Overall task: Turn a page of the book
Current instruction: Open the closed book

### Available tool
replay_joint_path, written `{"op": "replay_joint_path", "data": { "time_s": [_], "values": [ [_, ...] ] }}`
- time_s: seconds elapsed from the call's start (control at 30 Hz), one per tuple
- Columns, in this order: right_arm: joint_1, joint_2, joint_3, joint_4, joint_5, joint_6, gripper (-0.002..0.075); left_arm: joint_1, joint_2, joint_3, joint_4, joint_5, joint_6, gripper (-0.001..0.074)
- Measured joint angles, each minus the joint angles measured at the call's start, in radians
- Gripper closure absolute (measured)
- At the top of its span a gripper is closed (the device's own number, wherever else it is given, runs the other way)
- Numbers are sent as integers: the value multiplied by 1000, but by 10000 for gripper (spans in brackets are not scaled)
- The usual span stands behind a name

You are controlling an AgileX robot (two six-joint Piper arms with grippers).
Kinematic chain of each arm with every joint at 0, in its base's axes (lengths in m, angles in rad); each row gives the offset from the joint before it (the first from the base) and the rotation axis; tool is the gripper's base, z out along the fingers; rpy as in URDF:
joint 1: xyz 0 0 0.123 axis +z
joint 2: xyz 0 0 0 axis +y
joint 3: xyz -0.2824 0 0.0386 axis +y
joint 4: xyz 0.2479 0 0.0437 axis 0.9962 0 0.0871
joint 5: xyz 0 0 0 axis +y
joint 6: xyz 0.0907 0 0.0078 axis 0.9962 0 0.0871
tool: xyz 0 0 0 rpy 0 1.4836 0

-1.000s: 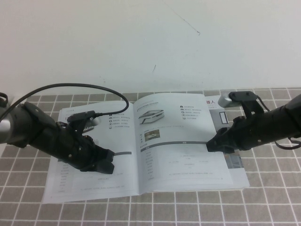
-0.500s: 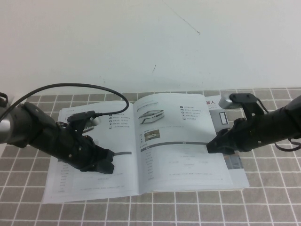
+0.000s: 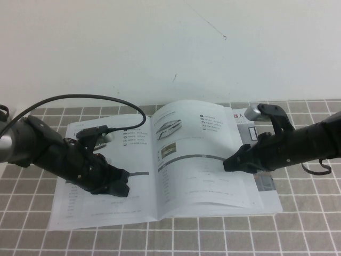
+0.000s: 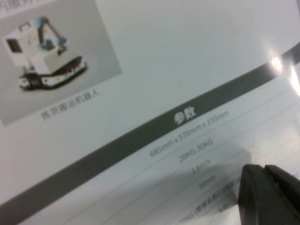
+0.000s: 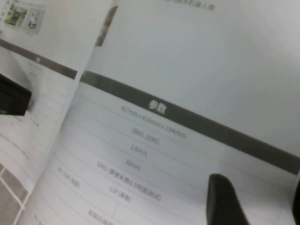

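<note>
The book point(image 3: 85, 210) lies open on the tiled table. Its right-hand page point(image 3: 197, 154), glossy white with a boat-like vehicle photo and a dark bar, bows upward with its outer edge drawn in toward the spine. My right gripper point(image 3: 230, 163) rests on that page near its outer edge. In the right wrist view the right gripper point(image 5: 258, 185) is open, its fingertips point(image 5: 222, 197) spread on the sheet point(image 5: 187, 70). My left gripper point(image 3: 121, 189) presses on the left-hand page point(image 4: 154, 70); in the left wrist view the left gripper point(image 4: 265, 171) is shut.
The sheet underneath point(image 3: 261, 184) shows at the right where the page has pulled back. A black cable point(image 3: 90, 98) loops over the left arm. Grey tiled tabletop point(image 3: 298, 229) surrounds the book and a white wall point(image 3: 160, 48) stands behind it.
My right gripper has slid left across the page, and the page has buckled upward with its outer edge drawn toward the spine. The left arm has not moved.
</note>
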Motion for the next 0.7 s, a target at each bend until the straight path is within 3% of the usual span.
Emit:
{"op": "replay_joint_path", "data": {
  "time_s": [0.3, 0.7],
  "values": [
    [0, 20, 0, 91, 56, -61, 411, 0, 0, 0, 0, 0, 0, 738],
    [0, 29, 0, 91, 41, -72, 411, 0, 0, 0, 2, 0, 0, 738]
  ]
}}
